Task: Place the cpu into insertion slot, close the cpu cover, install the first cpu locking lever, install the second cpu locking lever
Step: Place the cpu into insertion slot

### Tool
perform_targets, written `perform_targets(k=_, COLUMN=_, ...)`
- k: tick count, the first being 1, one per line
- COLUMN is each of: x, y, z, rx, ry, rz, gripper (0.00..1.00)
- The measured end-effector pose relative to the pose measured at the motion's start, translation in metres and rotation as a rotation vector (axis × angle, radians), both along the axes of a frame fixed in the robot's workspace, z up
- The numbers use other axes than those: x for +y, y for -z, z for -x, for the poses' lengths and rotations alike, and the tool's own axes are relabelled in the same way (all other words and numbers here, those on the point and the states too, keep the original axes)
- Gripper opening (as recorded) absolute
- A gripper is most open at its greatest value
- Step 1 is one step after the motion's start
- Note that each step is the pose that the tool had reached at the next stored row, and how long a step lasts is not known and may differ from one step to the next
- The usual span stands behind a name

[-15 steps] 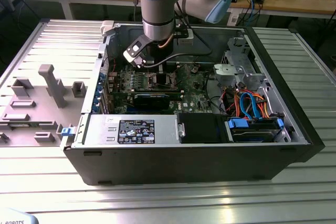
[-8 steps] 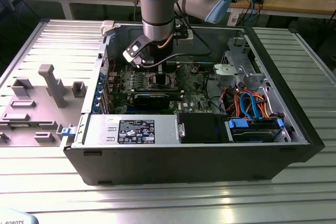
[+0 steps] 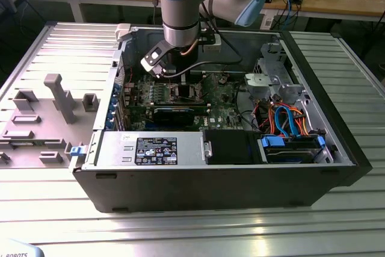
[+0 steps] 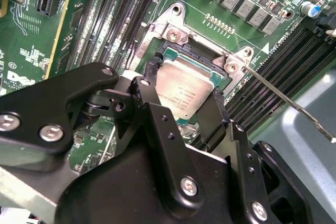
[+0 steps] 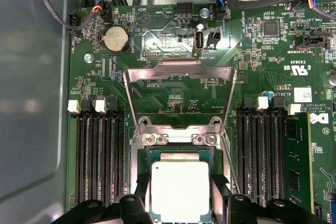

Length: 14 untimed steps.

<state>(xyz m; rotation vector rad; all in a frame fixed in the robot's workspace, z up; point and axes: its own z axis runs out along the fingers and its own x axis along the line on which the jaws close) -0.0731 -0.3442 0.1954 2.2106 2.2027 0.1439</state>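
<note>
my arm [image 3: 178,4] pointed straight down into the open computer case [image 3: 210,188], gripper [image 4: 184,90] fingers closed against two sides of the cpu [image 5: 180,191], seated at the insertion slot [image 5: 137,156], cpu cover [image 5: 178,72] standing open.

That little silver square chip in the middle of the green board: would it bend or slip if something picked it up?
Probably stiff: the cpu has a flat metal top that shows no bend. Perhaps slippery, since that top looks smooth and reflects light. Unlikely to roll or tip, as it is thin and square and appears to lie level in the slot.
</note>
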Motion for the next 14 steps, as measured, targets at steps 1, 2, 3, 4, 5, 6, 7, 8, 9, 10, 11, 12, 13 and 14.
perform_targets(k=1, x=0.0000, y=0.0000, z=0.0000, rx=0.0000, ry=0.000, rz=0.0000, gripper=0.54)
perform_targets(k=2, x=0.0000, y=0.0000, z=0.0000, rx=0.0000, ry=0.000, rz=0.0000, gripper=0.54)
perform_targets(k=3, x=0.0000, y=0.0001, z=0.0000, rx=0.0000, ry=0.000, rz=-0.0001, gripper=0.54)
perform_targets(k=4, x=0.0002, y=0.0003, z=0.0000, rx=-0.0002, ry=0.000, rz=-0.0012, gripper=0.55)
perform_targets(k=5, x=0.0002, y=0.0005, z=-0.0001, rx=-0.0008, ry=0.000, rz=-0.0009, gripper=0.55)
perform_targets(k=6, x=0.0001, y=0.0004, z=-0.0001, rx=-0.0006, ry=0.000, rz=-0.0007, gripper=0.61)
perform_targets(k=7, x=0.0001, y=0.0003, z=0.0000, rx=-0.0004, ry=0.000, rz=-0.0006, gripper=0.61)
perform_targets(k=8, x=0.0000, y=0.0002, z=0.0000, rx=-0.0001, ry=0.000, rz=-0.0002, gripper=0.61)
perform_targets(k=9, x=0.0000, y=0.0002, z=0.0000, rx=0.0000, ry=0.000, rz=-0.0001, gripper=0.61)
perform_targets(k=10, x=0.0000, y=0.0002, z=0.0000, rx=0.0000, ry=0.000, rz=-0.0001, gripper=0.61)
perform_targets(k=11, x=0.0000, y=0.0002, z=0.0000, rx=-0.0001, ry=0.000, rz=-0.0001, gripper=0.61)
perform_targets(k=12, x=0.0000, y=0.0002, z=0.0000, rx=0.0000, ry=0.000, rz=-0.0001, gripper=0.61)
perform_targets(k=13, x=0.0000, y=-0.0001, z=0.0000, rx=-0.0001, ry=0.000, rz=-0.0001, gripper=0.61)
perform_targets(k=14, x=0.0001, y=-0.0008, z=0.0000, rx=-0.0002, ry=0.000, rz=-0.0005, gripper=0.61)
